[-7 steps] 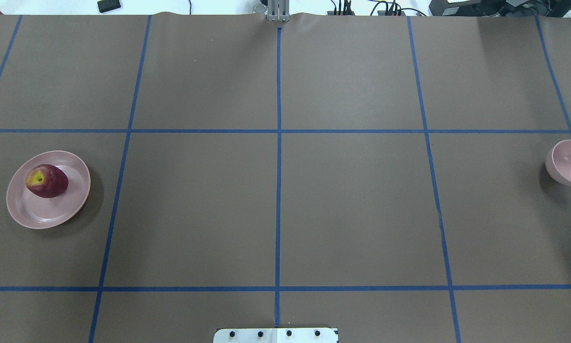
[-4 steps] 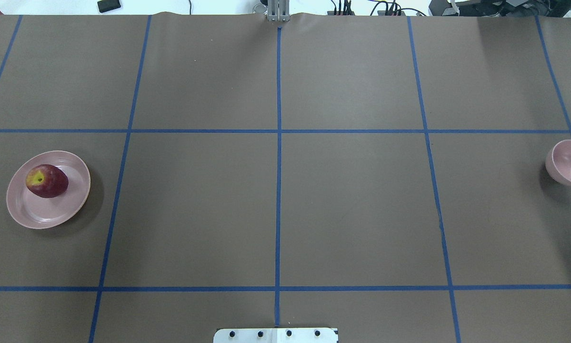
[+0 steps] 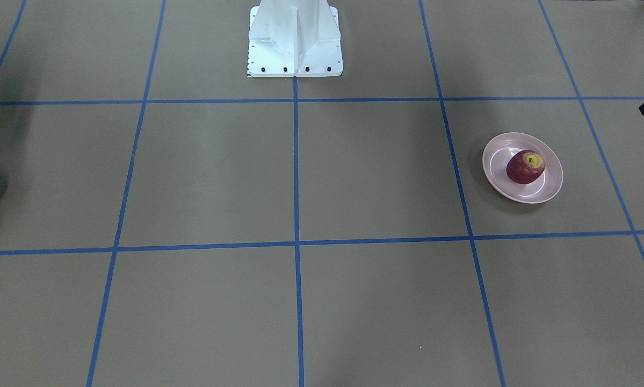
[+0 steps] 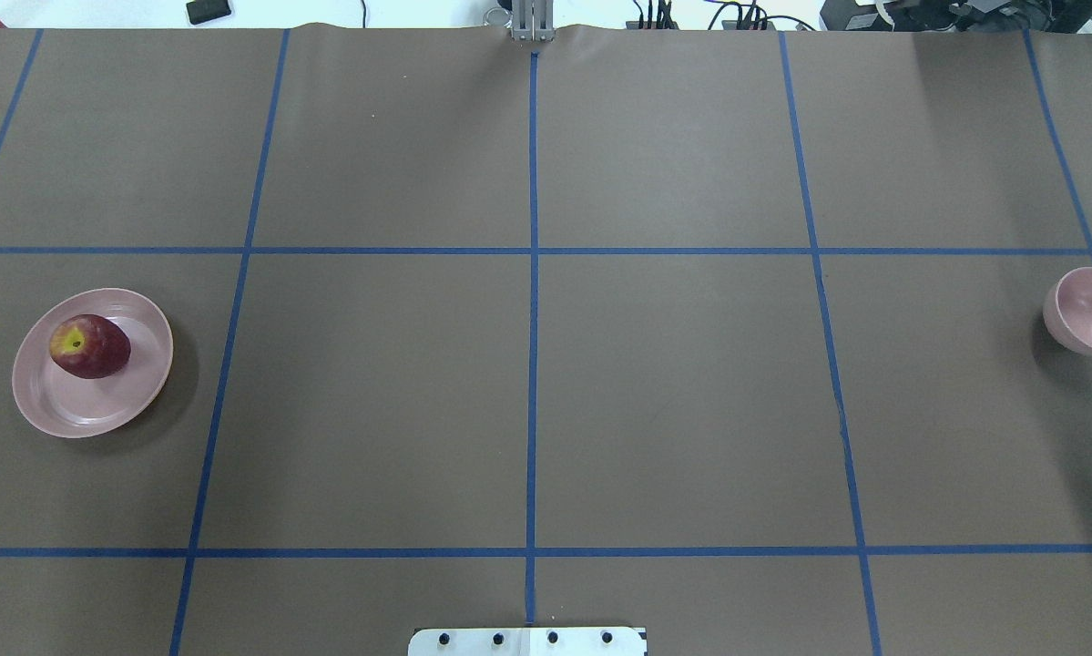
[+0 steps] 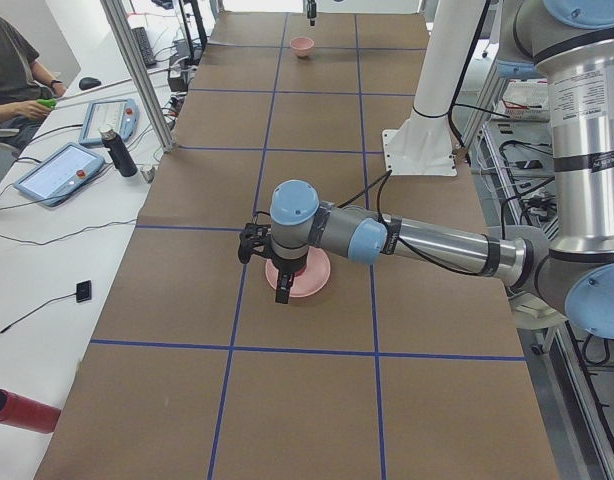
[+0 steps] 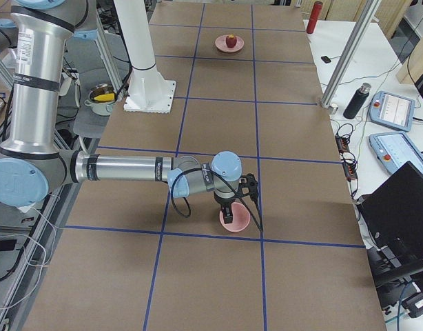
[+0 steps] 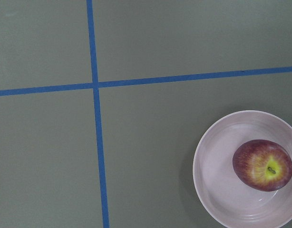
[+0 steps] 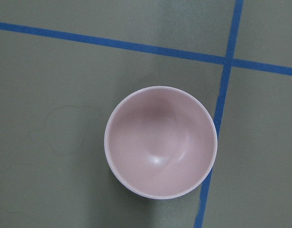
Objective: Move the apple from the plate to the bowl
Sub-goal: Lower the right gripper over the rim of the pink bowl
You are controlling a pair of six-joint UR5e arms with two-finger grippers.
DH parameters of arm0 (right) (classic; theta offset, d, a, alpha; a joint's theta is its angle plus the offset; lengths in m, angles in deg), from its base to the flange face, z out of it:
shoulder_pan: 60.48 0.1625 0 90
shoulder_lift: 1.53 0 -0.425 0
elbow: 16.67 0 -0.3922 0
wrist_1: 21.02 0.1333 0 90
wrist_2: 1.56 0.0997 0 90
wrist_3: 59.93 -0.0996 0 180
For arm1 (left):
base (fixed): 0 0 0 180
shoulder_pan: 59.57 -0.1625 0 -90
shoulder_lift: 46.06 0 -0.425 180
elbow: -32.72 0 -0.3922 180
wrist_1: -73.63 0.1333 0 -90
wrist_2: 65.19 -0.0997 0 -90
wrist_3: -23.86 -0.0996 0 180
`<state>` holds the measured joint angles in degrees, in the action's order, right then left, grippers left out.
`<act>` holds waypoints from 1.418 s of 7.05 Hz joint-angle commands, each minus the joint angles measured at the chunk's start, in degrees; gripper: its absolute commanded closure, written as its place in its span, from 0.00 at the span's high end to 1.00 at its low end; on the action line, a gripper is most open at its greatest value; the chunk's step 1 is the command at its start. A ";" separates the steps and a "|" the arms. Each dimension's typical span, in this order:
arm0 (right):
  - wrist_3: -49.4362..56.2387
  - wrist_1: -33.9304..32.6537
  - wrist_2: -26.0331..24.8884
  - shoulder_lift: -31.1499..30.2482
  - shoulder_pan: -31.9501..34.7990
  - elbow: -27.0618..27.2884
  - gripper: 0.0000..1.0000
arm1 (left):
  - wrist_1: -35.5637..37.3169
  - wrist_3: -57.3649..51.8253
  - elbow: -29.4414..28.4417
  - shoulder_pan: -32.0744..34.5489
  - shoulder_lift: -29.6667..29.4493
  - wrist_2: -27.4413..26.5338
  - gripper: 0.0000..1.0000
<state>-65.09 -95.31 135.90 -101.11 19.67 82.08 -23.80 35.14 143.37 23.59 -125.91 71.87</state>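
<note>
The dark red apple (image 4: 89, 346) with a yellow stem patch lies on the pale pink plate (image 4: 99, 415) at the table's left. Both show in the front-facing view, apple (image 3: 525, 166) on plate (image 3: 496, 177), and in the left wrist view, apple (image 7: 262, 165) on plate (image 7: 212, 190). The small pink bowl (image 4: 1087, 314) stands empty at the far right, centred in the right wrist view (image 8: 160, 142). My left gripper (image 5: 272, 270) hangs above the plate and my right gripper (image 6: 240, 207) above the bowl. Both show only in side views, and both are open.
The robot's white base (image 3: 295, 37) stands at the table's near middle edge. Blue tape lines divide the brown table. Beside it, a side table holds tablets and a dark bottle (image 5: 117, 152), with a seated person (image 5: 12, 80). A red cylinder (image 5: 22, 412) lies there too.
</note>
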 commanded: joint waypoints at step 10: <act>0.15 2.22 -2.11 9.14 -4.30 -15.16 1.00 | -2.24 0.06 1.58 -0.02 -0.21 0.31 0.98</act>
<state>-65.08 -93.12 133.91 -91.65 15.31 67.82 -25.93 35.15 144.89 23.57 -126.12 72.16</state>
